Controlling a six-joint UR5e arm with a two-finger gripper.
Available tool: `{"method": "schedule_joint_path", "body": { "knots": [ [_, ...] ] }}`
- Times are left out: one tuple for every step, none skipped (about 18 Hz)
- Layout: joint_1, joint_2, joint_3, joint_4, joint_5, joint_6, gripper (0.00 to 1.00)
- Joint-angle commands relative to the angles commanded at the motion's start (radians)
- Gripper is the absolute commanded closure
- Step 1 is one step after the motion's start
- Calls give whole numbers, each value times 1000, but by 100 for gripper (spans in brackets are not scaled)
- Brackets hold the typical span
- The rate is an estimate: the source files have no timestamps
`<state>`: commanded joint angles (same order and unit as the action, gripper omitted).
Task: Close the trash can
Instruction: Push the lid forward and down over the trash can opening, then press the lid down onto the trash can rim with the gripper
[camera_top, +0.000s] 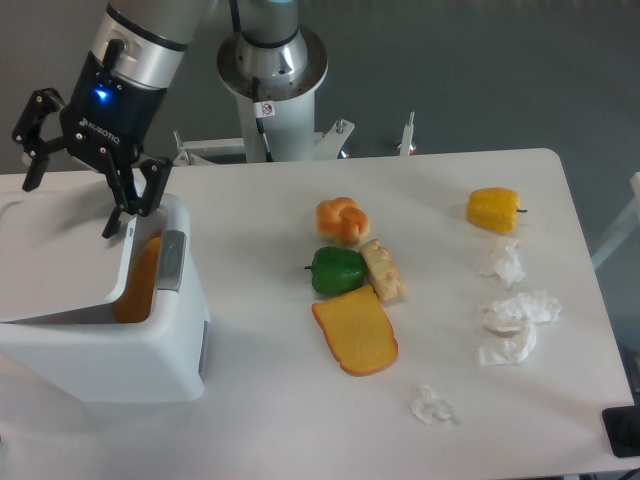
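Observation:
The trash can (120, 355) is a large white boxy bin at the table's left edge. Its flat white lid (55, 262) is tilted partway down over the opening, leaving a narrow gap on the right side. An orange item (140, 285) shows through that gap, next to the grey latch tab (171, 260). My gripper (72, 195) is open, fingers spread wide above the lid's far edge. One fingertip (112, 229) reaches down at the lid's right rim; the other finger (32, 170) is off to the left.
On the table's middle lie a bread roll (342, 219), a green pepper (336, 270), a pastry piece (382, 270) and an orange slice (355, 330). A yellow pepper (494, 209) and several crumpled paper scraps (515, 325) sit to the right. The robot base (270, 80) stands behind.

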<state>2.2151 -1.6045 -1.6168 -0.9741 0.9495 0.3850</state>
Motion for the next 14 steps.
{"method": "schedule_joint_path", "body": {
  "knots": [
    [0,-3,-2,0,0,0,0],
    [5,-3,-3,0,0,0,0],
    [17,-3,-6,-2,-3,-2,0],
    [21,-5,-6,-2,-6,-3,0],
    [21,-5,-9,-2,-5,-5,0],
    [20,-5,-15,-2,-5,-3,0],
    [21,-3,-21,0,-5,-2,0],
    [21,-3,-21,0,-5,-2,0],
    [21,-5,-23,-2,-3,-2,0],
    [20,-5,-23,-2,-3,-2,0],
    [20,-5,-23,-2,-3,-3,0],
    [20,-5,-23,-2,-3,-5,0],
    [18,-5,-23,-2,-3,-3,0],
    [20,-6,-23,-2,-3,-2,0]
  ]
}}
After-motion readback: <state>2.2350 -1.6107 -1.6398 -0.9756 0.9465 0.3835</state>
